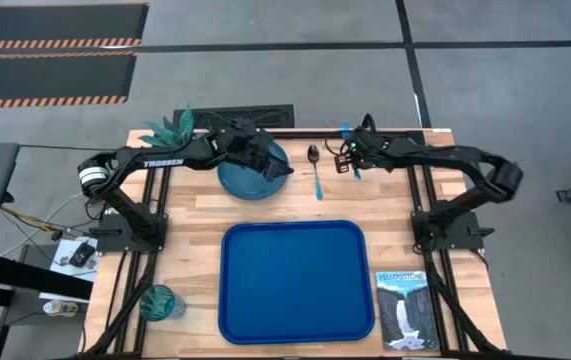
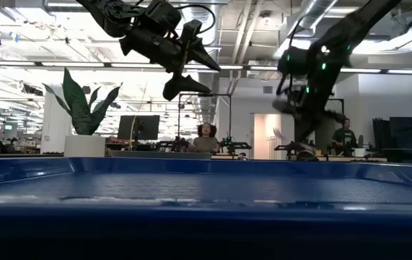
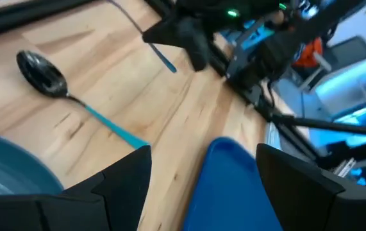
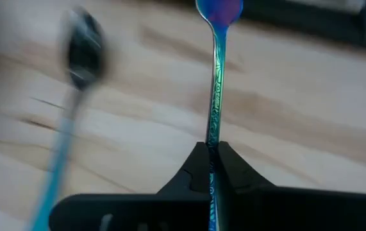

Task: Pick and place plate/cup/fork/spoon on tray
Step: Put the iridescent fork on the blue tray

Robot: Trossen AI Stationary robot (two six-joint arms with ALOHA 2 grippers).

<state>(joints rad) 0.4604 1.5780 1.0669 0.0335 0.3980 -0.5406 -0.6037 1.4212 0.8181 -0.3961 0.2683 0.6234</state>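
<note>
Gripping the fork by its light blue handle, the right gripper sits at about one o'clock from the tray, above the far part of the wooden table. Its two fingers are pinched tight on the handle in the right wrist view, and the handle runs straight out ahead of them (the tines are not visible there). In the left wrist view the fork slants up off the wood, held clear of the surface.

The spoon lies flat on the table at twelve o'clock from the tray, dark bowl toward the far edge, just beside the right gripper at its nine o'clock side and not touching it.

The left gripper hangs over the plate at eleven o'clock from the tray, its fingers spread apart with nothing between them. The plate rests on the wood, partly hidden under that arm.

The cup stands at nine o'clock from the tray, near the table's left edge, well apart from both arms. The tray itself holds nothing. A book lies at three o'clock, just beside the tray's rim, and a potted plant stands at the far left corner.
</note>
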